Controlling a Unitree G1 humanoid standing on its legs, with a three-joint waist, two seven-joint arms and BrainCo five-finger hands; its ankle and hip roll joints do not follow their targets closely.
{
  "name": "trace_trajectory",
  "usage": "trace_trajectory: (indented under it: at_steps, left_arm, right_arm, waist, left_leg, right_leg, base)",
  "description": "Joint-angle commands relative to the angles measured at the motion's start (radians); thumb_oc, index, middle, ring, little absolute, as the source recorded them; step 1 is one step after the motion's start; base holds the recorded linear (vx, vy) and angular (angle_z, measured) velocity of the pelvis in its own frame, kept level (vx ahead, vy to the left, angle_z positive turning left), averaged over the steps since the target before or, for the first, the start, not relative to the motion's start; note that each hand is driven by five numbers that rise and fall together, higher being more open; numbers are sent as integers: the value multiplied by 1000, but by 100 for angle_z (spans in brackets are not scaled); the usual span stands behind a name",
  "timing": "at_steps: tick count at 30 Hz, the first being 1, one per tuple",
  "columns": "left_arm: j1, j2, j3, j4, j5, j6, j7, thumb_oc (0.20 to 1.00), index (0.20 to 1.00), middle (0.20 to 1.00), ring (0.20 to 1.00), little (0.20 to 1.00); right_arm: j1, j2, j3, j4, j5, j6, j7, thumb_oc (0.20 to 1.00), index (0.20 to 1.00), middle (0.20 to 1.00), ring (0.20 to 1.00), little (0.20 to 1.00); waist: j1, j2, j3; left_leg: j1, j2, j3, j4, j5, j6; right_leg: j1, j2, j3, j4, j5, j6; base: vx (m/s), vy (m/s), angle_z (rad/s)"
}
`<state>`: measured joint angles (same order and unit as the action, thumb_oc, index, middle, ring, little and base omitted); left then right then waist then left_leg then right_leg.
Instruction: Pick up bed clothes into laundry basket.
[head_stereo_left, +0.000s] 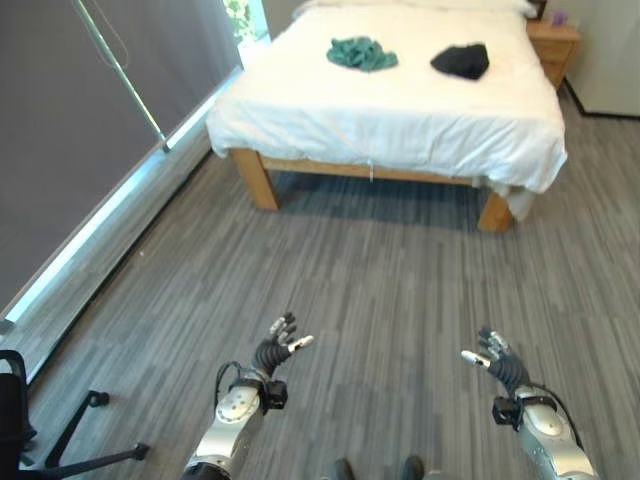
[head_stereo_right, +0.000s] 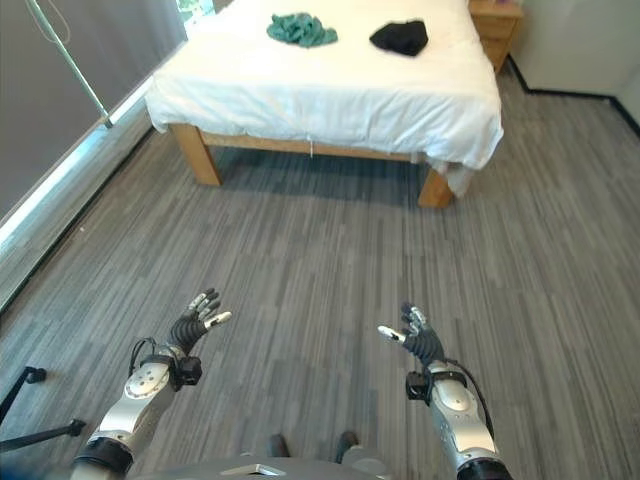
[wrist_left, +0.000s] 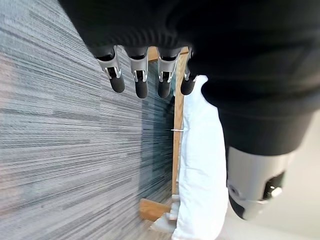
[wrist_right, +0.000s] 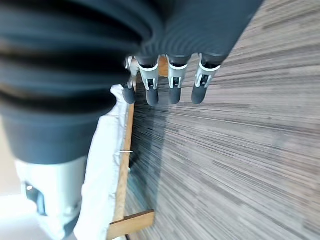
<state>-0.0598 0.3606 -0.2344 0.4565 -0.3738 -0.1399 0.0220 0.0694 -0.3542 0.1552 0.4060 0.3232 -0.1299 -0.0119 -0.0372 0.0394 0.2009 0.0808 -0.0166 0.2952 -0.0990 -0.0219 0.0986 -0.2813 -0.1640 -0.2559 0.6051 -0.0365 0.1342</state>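
Ahead of me stands a bed (head_stereo_left: 400, 120) with a pale wooden frame and a white sheet that hangs over its sides. Two pieces of clothing lie on top of it, near the middle and apart from each other. The teal garment (head_stereo_left: 361, 53) on my left is crumpled into a loose, wrinkled heap with folds sticking out at the edges. The black garment (head_stereo_left: 461, 61) to its right is bunched into a compact dark mound, too dark for me to make out any folds. Both rest flat on the sheet, well away from me across a stretch of grey plank floor (head_stereo_left: 380, 270). My left hand (head_stereo_left: 277, 346) is raised low in front of me with its fingers straight and spread, holding nothing. My right hand (head_stereo_left: 497, 359) is held the same way on the other side, fingers extended and empty. A wooden nightstand (head_stereo_left: 553, 45) sits beside the bed's far right corner, and a dark roller blind (head_stereo_left: 90, 110) covers the window wall on my left.
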Motion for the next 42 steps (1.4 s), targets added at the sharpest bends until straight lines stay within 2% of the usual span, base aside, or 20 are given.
trace_trajectory:
  at_steps: [1,4,6,11,12,14,15,16,18,19,22,24,27,28,30,34,37,39,40,42]
  left_arm:
    - [15,31,42,-33,25,-25,19,1000,1000,1000,1000,1000]
    - [19,32,44,-41,30,-26,16,1000,1000,1000,1000,1000]
    - [15,31,44,-29,54,-25,6,1000,1000,1000,1000,1000]
    - [4,40,23,-50,113,-8,-14,1000,1000,1000,1000,1000]
    - [25,40,0,-62,140,-7,-20,1000,1000,1000,1000,1000]
    - [34,25,-1,-50,102,-6,-30,1000,1000,1000,1000,1000]
    - [48,-24,7,-14,-95,13,-43,1000,1000,1000,1000,1000]
    - [50,-35,0,-22,-172,23,-51,1000,1000,1000,1000,1000]
    - [47,-41,-3,-24,-254,25,-72,1000,1000,1000,1000,1000]
    - [39,-59,-15,-23,-324,38,-63,1000,1000,1000,1000,1000]
    - [18,-79,-18,-18,-362,45,-26,1000,1000,1000,1000,1000]
    - [8,-96,-32,-36,-425,43,-7,1000,1000,1000,1000,1000]
    - [23,-89,-31,-47,-359,36,-16,1000,1000,1000,1000,1000]
    - [23,-89,-31,-47,-359,36,-16,1000,1000,1000,1000,1000]
    - [36,-102,-20,-46,-373,37,-15,1000,1000,1000,1000,1000]
    - [63,-87,7,-66,-344,40,-24,1000,1000,1000,1000,1000]
    - [87,-77,32,-77,-309,33,-29,1000,1000,1000,1000,1000]
    - [98,-38,50,-113,-201,19,-23,1000,1000,1000,1000,1000]
    - [98,-38,50,-113,-201,19,-23,1000,1000,1000,1000,1000]
    - [84,-20,45,-112,-149,10,-23,1000,1000,1000,1000,1000]
  right_arm:
    - [14,19,12,-52,-8,-17,21,1000,1000,1000,1000,1000]
    - [36,15,3,-49,6,-16,32,1000,1000,1000,1000,1000]
    - [68,5,-12,-43,5,-13,38,1000,1000,1000,1000,1000]
    - [98,-10,-39,-66,9,-2,54,1000,1000,1000,1000,1000]
    - [113,-14,-55,-48,29,-1,65,1000,1000,1000,1000,1000]
    - [105,-19,-48,-29,42,-1,71,1000,1000,1000,1000,1000]
    - [74,-28,-39,-24,106,-3,61,1000,1000,1000,1000,1000]
    - [70,-32,-43,-40,138,-8,61,1000,1000,1000,1000,1000]
    - [63,-41,-42,-42,152,-17,61,1000,1000,1000,1000,1000]
    - [35,-76,-39,-48,117,-11,26,1000,1000,1000,1000,1000]
    - [30,-86,-51,-69,100,-2,-4,1000,1000,1000,1000,1000]
    - [33,-86,-57,-80,96,-1,-9,1000,1000,1000,1000,1000]
    - [47,-101,-48,-69,28,-2,3,1000,1000,1000,1000,1000]
    - [46,-101,-48,-69,28,-2,3,1000,1000,1000,1000,1000]
    - [41,-97,-33,-49,23,-5,8,1000,1000,1000,1000,1000]
    - [39,-84,-22,-50,16,8,29,1000,1000,1000,1000,1000]
    - [29,-54,-5,-32,9,16,44,1000,1000,1000,1000,1000]
    - [24,-19,5,-36,28,12,56,1000,1000,1000,1000,1000]
    - [24,-19,5,-36,28,12,56,1000,1000,1000,1000,1000]
    - [8,-8,8,-33,27,8,61,1000,1000,1000,1000,1000]
  waist:
    - [-23,-30,-24]
    - [-41,-38,-23]
    - [-83,-58,-30]
    - [-115,-56,-42]
    - [-115,-37,-54]
    - [-114,-36,-56]
    - [-103,-43,-74]
    - [-97,-61,-66]
    - [-86,-77,-53]
    - [-61,-80,-25]
    - [-49,-79,-18]
    - [-35,-72,-21]
    - [6,-53,-35]
    - [6,-53,-36]
    - [46,-35,-39]
    - [59,-34,-48]
    - [88,-58,-80]
    - [106,-91,-90]
    - [108,-89,-92]
    - [105,-90,-85]
  left_leg:
    - [51,15,-46,12,13,-69]
    - [77,13,-60,12,-5,-86]
    - [141,14,-93,12,-44,-120]
    - [219,44,-123,12,-58,-149]
    - [246,92,-149,73,0,-174]
    - [222,108,-147,141,57,-195]
    - [110,154,-156,425,221,-235]
    - [37,185,-128,584,268,-249]
    - [-26,204,-112,683,291,-245]
    - [-89,254,-60,742,284,-236]
    - [-173,302,-18,685,265,-230]
    - [-225,288,-26,555,246,-221]
    - [-277,179,-104,200,246,-202]
    - [-276,178,-104,194,250,-201]
    - [-307,146,-222,29,315,-225]
    - [-305,149,-223,20,336,-239]
    - [-299,138,-199,73,285,-206]
    - [-264,99,-159,119,217,-142]
    - [-266,102,-158,119,218,-143]
    - [-211,75,-130,101,178,-101]
  right_leg:
    - [33,-84,33,-161,247,71]
    - [9,-51,34,-290,235,63]
    - [-20,-3,37,-583,279,76]
    - [-39,8,9,-624,336,88]
    - [1,45,21,-579,275,41]
    - [37,66,14,-601,279,23]
    - [103,89,-19,-630,251,-29]
    - [151,96,-22,-650,228,-57]
    - [183,101,-21,-660,199,-86]
    - [247,124,-9,-664,145,-113]
    - [296,119,-8,-670,113,-112]
    - [335,108,-4,-673,85,-103]
    - [400,113,15,-675,31,-79]
    - [399,112,15,-676,32,-79]
    - [458,128,60,-674,-9,-72]
    - [505,117,104,-668,-34,-59]
    - [552,67,137,-649,-49,-29]
    - [493,0,167,-470,37,15]
    - [489,2,169,-471,39,14]
    - [398,-20,185,-267,161,27]
  base:
    - [341,-45,9]
    - [286,-111,6]
    - [512,-204,19]
    - [380,-165,36]
    - [673,-379,32]
    - [378,-297,42]
    - [397,-410,60]
    - [501,-534,51]
    - [256,-283,9]
    - [313,-205,-38]
    - [300,-103,-28]
    - [301,32,0]
    - [513,101,-2]
    - [374,56,-20]
    - [581,54,-49]
    - [454,77,-70]
    - [487,171,-65]
    - [392,190,-62]
    - [251,181,-40]
    - [277,210,-40]
